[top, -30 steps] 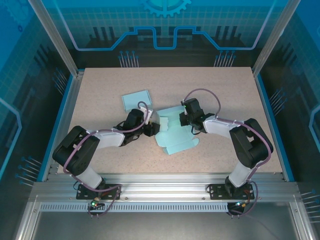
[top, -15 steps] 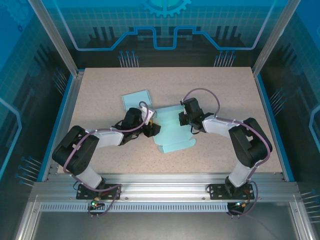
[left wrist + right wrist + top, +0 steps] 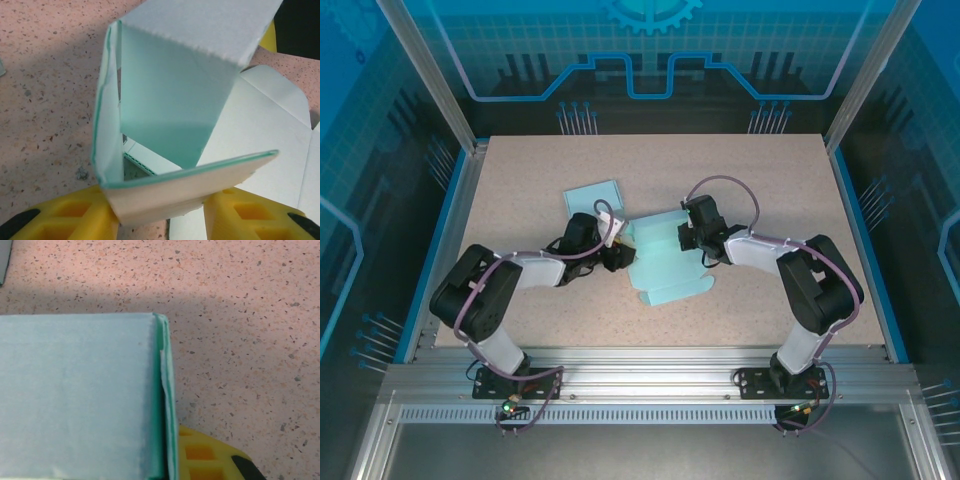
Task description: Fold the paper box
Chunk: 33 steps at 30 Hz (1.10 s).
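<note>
The pale teal paper box (image 3: pixel 665 262) lies partly folded at the table's middle. My left gripper (image 3: pixel 617 256) is at its left side. In the left wrist view the yellow fingers (image 3: pixel 65 216) stand on both sides of a raised corner of box flaps (image 3: pixel 165 85), and the left gripper (image 3: pixel 160 212) is still part open. My right gripper (image 3: pixel 691 240) holds the box's far right wall. In the right wrist view that wall's edge (image 3: pixel 167 405) stands against one yellow finger (image 3: pixel 202 457); the paper hides the other finger. The right gripper (image 3: pixel 172 465) is shut on the wall.
A separate flat teal sheet (image 3: pixel 592 199) lies behind the left gripper. The speckled table (image 3: pixel 770 180) is bounded by blue rails and metal frame posts (image 3: pixel 430 80). Both forearms lie low across the table's front half.
The left gripper's jaws have narrowed onto the box's left flaps, and it has stayed in place. The right gripper has kept its grip and place.
</note>
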Available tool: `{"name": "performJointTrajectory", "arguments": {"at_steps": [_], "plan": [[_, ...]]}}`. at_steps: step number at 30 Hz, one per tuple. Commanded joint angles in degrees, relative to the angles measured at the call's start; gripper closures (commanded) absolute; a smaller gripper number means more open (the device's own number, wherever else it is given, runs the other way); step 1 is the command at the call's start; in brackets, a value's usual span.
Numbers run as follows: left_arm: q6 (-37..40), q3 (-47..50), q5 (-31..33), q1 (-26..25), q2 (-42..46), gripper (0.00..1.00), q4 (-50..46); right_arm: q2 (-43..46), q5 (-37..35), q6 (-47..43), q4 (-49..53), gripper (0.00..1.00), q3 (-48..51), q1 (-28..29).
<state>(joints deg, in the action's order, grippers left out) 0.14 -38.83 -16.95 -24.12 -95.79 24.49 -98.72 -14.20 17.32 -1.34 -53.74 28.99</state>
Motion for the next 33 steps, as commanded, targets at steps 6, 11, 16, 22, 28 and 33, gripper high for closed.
{"name": "performJointTrajectory", "arguments": {"at_steps": [6, 11, 16, 22, 28, 33], "plan": [[-2.38, -0.78, -5.98, -1.06, 0.69, 0.38, 4.28, -1.54, 2.28, 0.0, 2.22, 0.93, -1.08, 1.33], [-4.84, 0.45, -7.89, -1.42, 2.75, 0.38, 4.5, -2.02, 2.24, -0.01, 2.22, 0.93, -1.5, 1.41], [-4.78, 0.96, -7.2, -2.42, 2.87, 0.42, 4.38, -2.49, 2.22, 0.0, 2.22, 0.93, -1.93, 1.82], [-2.28, -1.57, -2.58, -2.5, 0.3, 0.48, 2.52, -2.47, 2.15, -0.25, 2.58, 0.93, -2.34, 2.28], [-1.82, -3.87, 3.99, -3.43, -1.65, 0.51, 2.4, -2.19, 1.2, -0.49, 2.99, 0.93, -2.34, 2.95], [-1.66, -4.28, 11.79, -5.08, -2.39, 0.63, 3.16, -1.92, 0.57, -0.89, 3.43, 0.93, -2.41, 3.44]]}}
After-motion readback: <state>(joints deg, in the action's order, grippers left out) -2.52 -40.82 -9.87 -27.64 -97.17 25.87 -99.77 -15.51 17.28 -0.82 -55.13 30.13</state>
